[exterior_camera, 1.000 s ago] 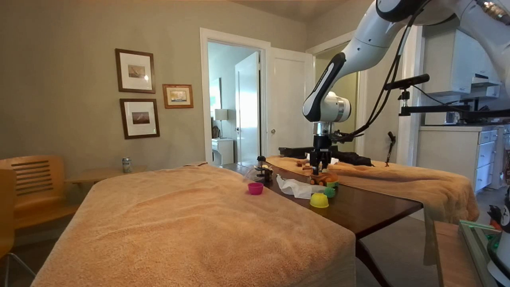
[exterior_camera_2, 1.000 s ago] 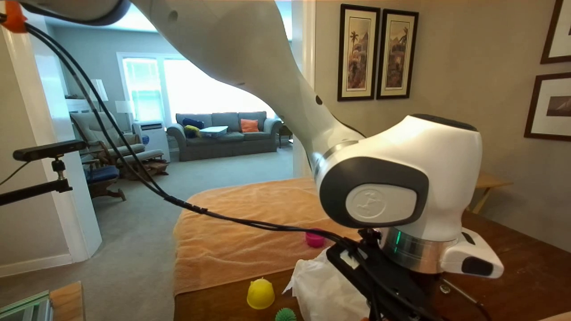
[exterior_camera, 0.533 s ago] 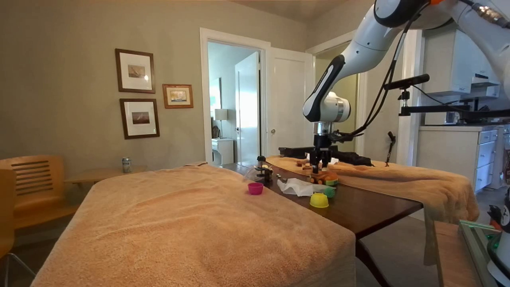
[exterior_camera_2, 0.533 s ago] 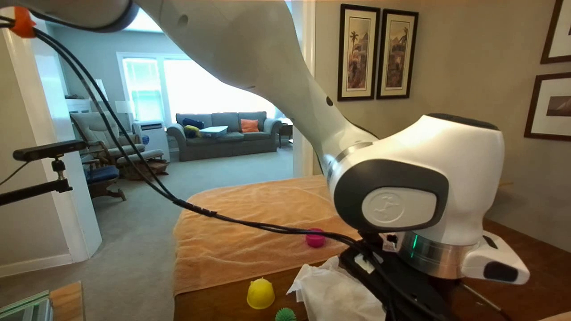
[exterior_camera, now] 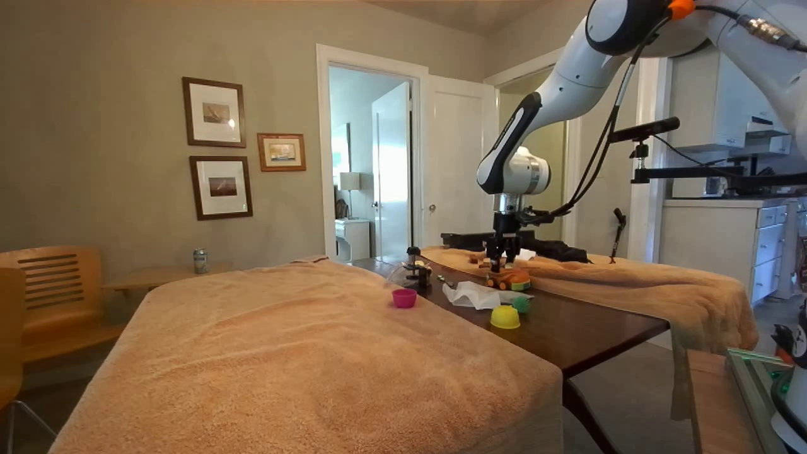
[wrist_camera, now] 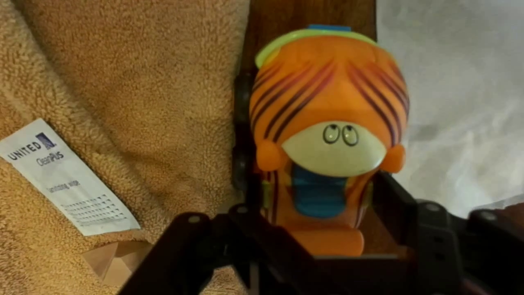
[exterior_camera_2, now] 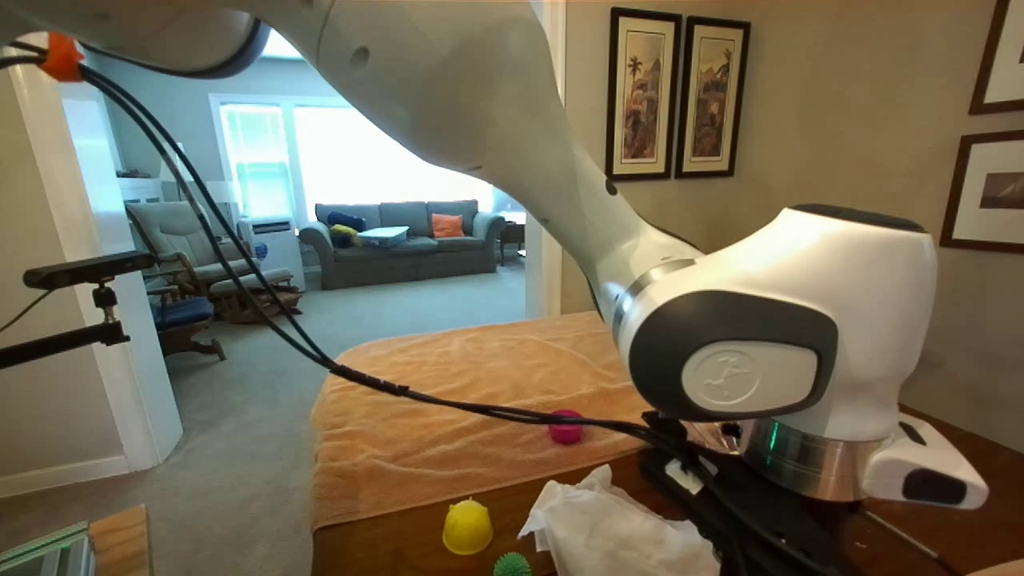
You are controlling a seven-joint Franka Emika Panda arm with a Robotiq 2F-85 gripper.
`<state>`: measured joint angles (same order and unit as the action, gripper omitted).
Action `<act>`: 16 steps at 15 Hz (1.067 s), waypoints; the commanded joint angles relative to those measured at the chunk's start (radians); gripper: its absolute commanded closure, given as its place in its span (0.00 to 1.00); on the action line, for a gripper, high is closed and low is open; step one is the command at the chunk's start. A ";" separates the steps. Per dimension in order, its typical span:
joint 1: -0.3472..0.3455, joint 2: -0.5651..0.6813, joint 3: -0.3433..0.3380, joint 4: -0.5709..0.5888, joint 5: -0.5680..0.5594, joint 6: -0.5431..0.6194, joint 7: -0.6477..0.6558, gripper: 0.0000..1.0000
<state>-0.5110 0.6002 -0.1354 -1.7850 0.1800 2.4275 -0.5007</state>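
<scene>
An orange striped toy on wheels, with a pale face and green edges, is under my gripper (exterior_camera: 502,267). The toy (exterior_camera: 518,278) fills the middle of the wrist view (wrist_camera: 331,94). My two black fingers lie against both sides of its narrow lower body, below the orange ears. It is at the dark table top, beside a crumpled white sheet (exterior_camera: 473,295); I cannot tell whether its wheels touch the table. The sheet also shows in the wrist view (wrist_camera: 450,119). In the exterior view with the sofa, the arm hides the toy and fingertips.
A yellow cup (exterior_camera: 505,317), a green spiky ball (exterior_camera: 521,305) and a pink cup (exterior_camera: 404,298) are nearby. A black clamp (exterior_camera: 416,272) stands behind the pink cup. Orange towels (exterior_camera: 302,353) cover both sides of the dark table (exterior_camera: 592,325). A wipe packet (wrist_camera: 67,180) lies on the towel.
My gripper and the orange toy have shifted together slightly left and farther back in an exterior view. The white sheet has slid a little and changed its folds. Cups and ball stay put.
</scene>
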 commanded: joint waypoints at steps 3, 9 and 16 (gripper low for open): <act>-0.014 0.058 0.010 0.096 -0.002 -0.019 0.026 0.55; -0.017 0.095 0.014 0.163 0.000 -0.027 0.042 0.55; -0.022 0.135 0.020 0.231 0.004 -0.019 0.069 0.55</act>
<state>-0.5170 0.6994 -0.1302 -1.6220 0.1812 2.4243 -0.4591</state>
